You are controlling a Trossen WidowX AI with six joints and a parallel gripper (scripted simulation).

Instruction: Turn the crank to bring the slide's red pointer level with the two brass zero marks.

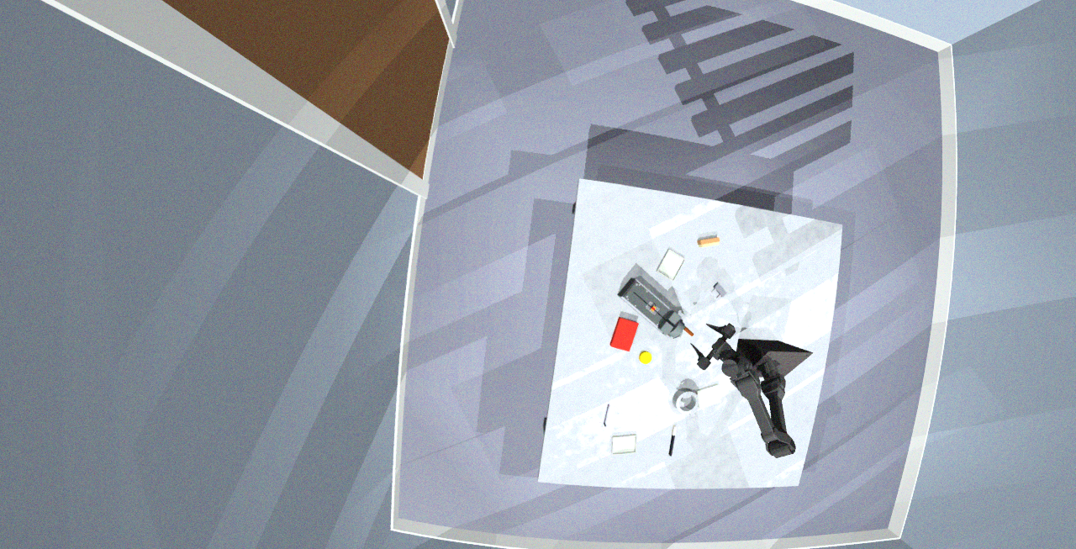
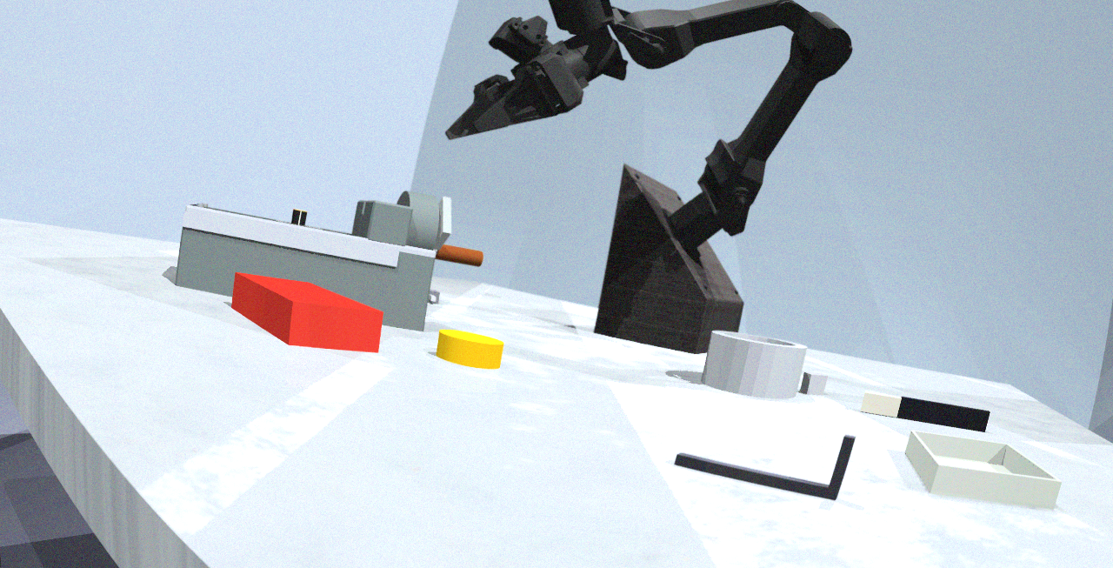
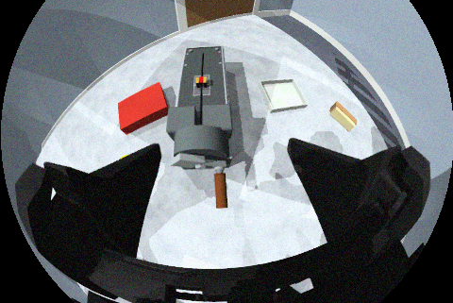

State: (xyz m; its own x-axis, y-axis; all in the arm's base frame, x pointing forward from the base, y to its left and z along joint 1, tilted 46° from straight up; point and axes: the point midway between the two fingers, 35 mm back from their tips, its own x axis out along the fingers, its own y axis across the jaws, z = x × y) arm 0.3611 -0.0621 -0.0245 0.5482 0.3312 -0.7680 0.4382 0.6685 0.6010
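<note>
The grey machine (image 1: pixel 640 296) (image 2: pixel 303 264) (image 3: pixel 186 95) stands on the table. Its red pointer (image 3: pixel 201 79) shows small in the wrist view, between the two brass marks (image 3: pixel 197 80), and looks about level with them; a slight offset cannot be ruled out. The orange-brown crank handle (image 1: pixel 688 332) (image 2: pixel 460 256) (image 3: pixel 220 191) sticks out from the machine's near end, low beside the grey crank plate. My gripper (image 1: pixel 699 335) (image 2: pixel 449 135) (image 3: pixel 226 147) is open and empty, above and back from the handle, touching nothing.
A red block (image 1: pixel 624 333) (image 2: pixel 334 317) (image 3: pixel 142 108) and a yellow disc (image 1: pixel 646 357) (image 2: pixel 469 349) lie beside the machine. A shallow tray (image 1: pixel 670 263) (image 3: pixel 284 95) and a small tan block (image 1: pixel 708 240) (image 3: pixel 343 116) lie on its other side. A grey cup (image 1: pixel 685 398) (image 2: pixel 752 364) stands farther off.
</note>
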